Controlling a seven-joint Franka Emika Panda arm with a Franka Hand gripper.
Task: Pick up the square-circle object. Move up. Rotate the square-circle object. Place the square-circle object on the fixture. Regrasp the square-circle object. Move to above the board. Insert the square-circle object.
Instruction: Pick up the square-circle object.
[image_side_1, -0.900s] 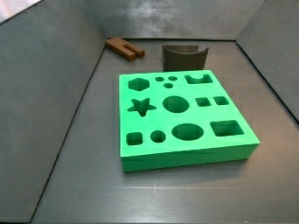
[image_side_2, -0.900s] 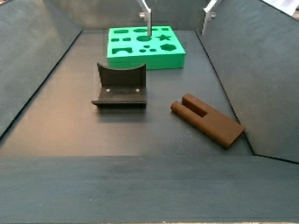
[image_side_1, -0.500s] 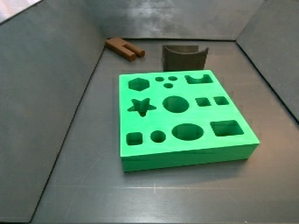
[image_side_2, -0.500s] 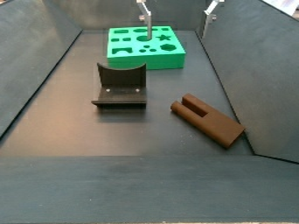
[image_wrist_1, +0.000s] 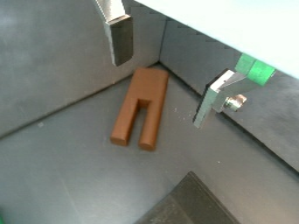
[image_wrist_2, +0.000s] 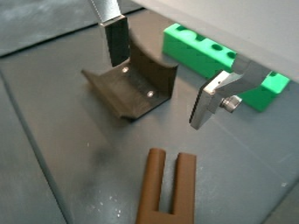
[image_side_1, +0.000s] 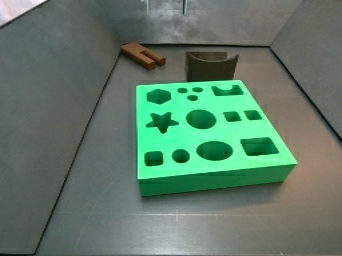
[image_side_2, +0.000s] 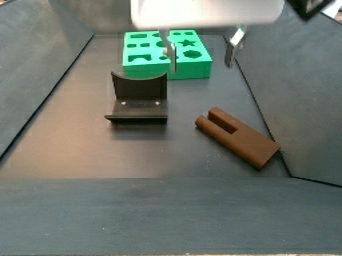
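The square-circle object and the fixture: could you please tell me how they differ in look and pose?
The square-circle object is reddish brown; the fixture is dark grey. The object lies flat, a long bar ending in two prongs, while the fixture is L-shaped, an upright wall on a base plate. The object lies nearer the side wall than the fixture. Both rest on the floor, untouched; the hand hangs open above them.

No readable text, labels, brands or numbers on any object in view.
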